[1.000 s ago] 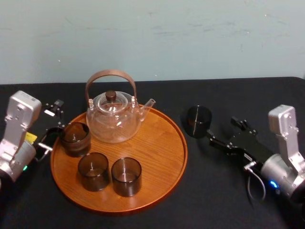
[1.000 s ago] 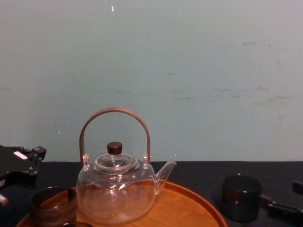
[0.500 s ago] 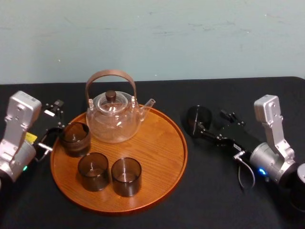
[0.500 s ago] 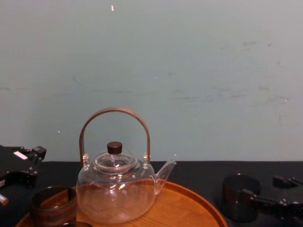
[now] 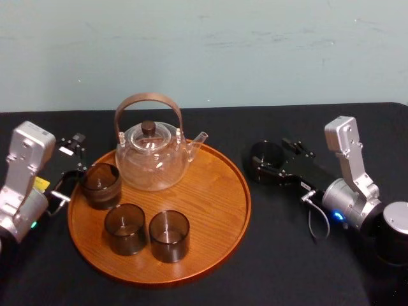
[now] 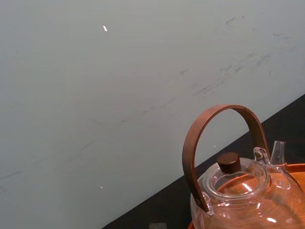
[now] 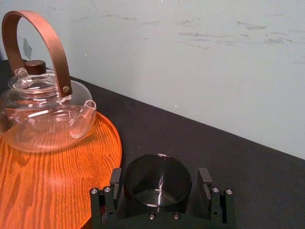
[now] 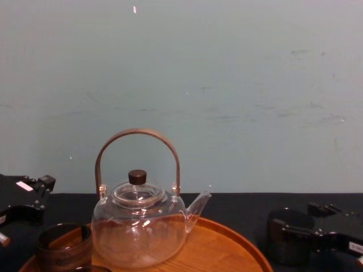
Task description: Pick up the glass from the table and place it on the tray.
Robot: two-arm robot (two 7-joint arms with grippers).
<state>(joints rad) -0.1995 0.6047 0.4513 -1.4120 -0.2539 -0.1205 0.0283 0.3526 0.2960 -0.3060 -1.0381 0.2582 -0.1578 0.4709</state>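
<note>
The dark glass stands upright on the black table, just right of the round wooden tray. My right gripper is open around it, one finger on each side. In the right wrist view the glass sits between the two fingers with a slight gap on each side. From the chest view the glass is at the lower right, with the right gripper level with its upper half. My left gripper rests closed at the tray's left edge.
On the tray stand a glass teapot with a brown handle and three dark glasses. The tray's right half is bare wood. A pale wall runs behind the table.
My right gripper has slid forward and left toward the glass until its fingers straddle it. The glass, the tray and the left arm have not moved.
</note>
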